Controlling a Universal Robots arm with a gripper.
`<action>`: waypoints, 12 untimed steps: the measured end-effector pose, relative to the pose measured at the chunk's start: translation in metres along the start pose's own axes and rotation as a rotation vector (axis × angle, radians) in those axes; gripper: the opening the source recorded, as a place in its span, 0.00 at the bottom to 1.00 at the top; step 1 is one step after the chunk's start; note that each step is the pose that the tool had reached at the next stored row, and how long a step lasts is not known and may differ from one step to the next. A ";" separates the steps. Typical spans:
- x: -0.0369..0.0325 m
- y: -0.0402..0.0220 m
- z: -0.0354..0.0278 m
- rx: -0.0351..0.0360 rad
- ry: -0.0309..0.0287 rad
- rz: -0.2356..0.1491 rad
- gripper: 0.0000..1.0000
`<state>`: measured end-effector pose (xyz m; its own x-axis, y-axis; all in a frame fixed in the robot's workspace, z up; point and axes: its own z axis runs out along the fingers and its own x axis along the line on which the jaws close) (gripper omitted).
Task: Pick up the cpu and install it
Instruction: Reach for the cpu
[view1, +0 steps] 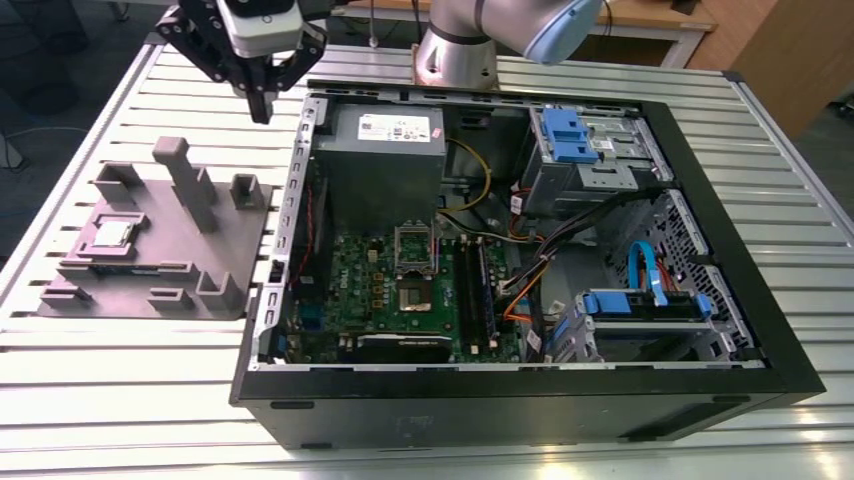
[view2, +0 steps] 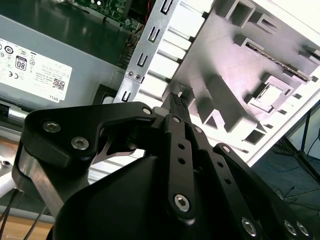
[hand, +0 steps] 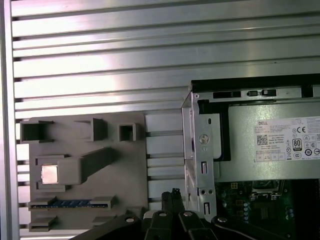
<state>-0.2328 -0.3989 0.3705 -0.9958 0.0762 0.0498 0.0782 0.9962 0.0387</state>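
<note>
Gripper (view1: 262, 110) is hanging in the air over the table (view1: 134, 400), near the back corner of the computer case (view1: 534, 405) and above the far end of the grey holder block (view1: 167, 255); its two thin black fingers are pressing close together with no gap, and they are holding nothing and touching nothing; in both wrist views the gripper (view2: 176, 99) (hand: 173, 194) is showing dark metal arms with round shiny screws. Cpu (view1: 110, 233) is lying flat in a square pocket of the holder block, well apart from the gripper; it is small, square and shiny, and it is glowing pale in the first wrist view (hand: 50, 174). Holder block is looking dull and smooth like plastic, with tall posts sticking up; the table is shining with long silver metal slats; the case is lying open on its side, black outside, with a green board (view1: 400, 290) and a grey metal box (view1: 380, 150) inside.
</note>
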 end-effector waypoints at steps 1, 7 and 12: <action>0.0006 0.0000 0.0001 0.0000 0.0000 0.000 0.10; 0.0040 -0.0004 0.0007 0.0001 0.0001 0.000 0.10; 0.0124 -0.0010 0.0012 -0.0004 -0.0054 0.000 0.10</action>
<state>-0.2452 -0.3990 0.3698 -0.9961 0.0762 0.0445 0.0779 0.9962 0.0390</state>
